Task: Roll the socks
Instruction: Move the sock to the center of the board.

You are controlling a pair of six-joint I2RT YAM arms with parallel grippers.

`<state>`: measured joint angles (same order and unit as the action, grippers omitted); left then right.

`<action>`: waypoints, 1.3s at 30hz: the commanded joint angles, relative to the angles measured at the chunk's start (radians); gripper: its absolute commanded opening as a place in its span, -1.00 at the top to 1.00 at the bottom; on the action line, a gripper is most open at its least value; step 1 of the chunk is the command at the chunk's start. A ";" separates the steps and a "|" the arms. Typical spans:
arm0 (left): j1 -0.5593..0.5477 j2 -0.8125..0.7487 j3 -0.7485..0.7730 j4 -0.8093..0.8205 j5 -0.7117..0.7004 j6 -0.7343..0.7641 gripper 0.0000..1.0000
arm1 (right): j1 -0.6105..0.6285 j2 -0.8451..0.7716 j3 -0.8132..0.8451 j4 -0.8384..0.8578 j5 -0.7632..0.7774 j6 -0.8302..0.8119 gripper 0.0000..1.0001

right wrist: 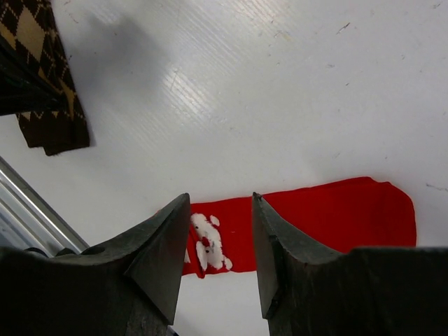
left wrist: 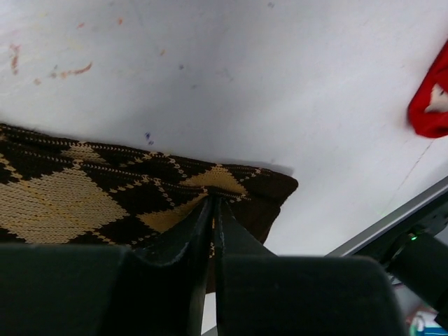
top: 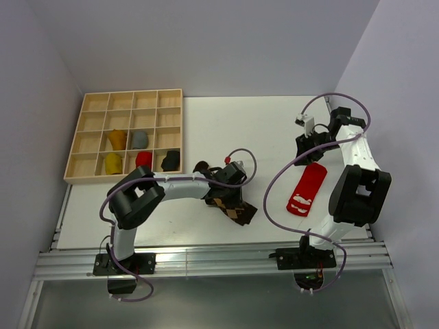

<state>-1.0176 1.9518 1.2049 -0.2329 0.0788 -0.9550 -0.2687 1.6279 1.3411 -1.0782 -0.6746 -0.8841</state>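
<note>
A brown-tan argyle sock [top: 233,210] lies flat near the table's front, left of centre. My left gripper [top: 222,195] is down on it. In the left wrist view its jaws [left wrist: 212,200] are pinched almost together on a fold of the argyle sock [left wrist: 84,196], and a sliver of fabric shows between them. A red sock with white marks [top: 306,188] lies stretched out on the right. My right gripper [top: 306,146] hovers above it, open, and the red sock [right wrist: 336,210] shows between and beyond the spread jaws [right wrist: 220,199] without touching them.
A wooden compartment tray [top: 75,144] stands at the back left. It holds rolled bundles: mustard [top: 118,139], grey [top: 140,140], yellow [top: 112,163], red [top: 143,159] and black [top: 170,160]. A metal rail [top: 206,260] runs along the table's near edge.
</note>
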 commanded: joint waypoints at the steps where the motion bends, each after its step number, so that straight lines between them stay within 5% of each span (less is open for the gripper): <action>1: 0.001 0.041 -0.087 -0.281 -0.074 0.122 0.76 | -0.006 -0.005 0.026 -0.026 -0.026 -0.021 0.04; 6: 0.030 0.093 -0.018 -0.413 -0.196 0.257 0.87 | -0.006 -0.026 0.003 -0.055 -0.020 -0.070 0.04; 12: 0.020 -0.031 0.128 -0.451 -0.282 0.213 0.14 | -0.006 -0.048 -0.037 -0.028 0.018 -0.081 0.04; 25: 0.135 -0.105 0.229 -0.602 -0.603 -0.114 0.25 | -0.006 -0.030 -0.022 -0.042 -0.032 -0.095 0.04; 39: 0.297 0.179 0.340 -0.543 -0.651 -0.048 0.49 | -0.007 -0.042 -0.059 -0.037 -0.016 -0.116 0.04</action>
<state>-0.7277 2.0888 1.5246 -0.7994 -0.5663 -1.0412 -0.2691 1.6253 1.2987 -1.1122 -0.6849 -0.9806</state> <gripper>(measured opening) 0.269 0.480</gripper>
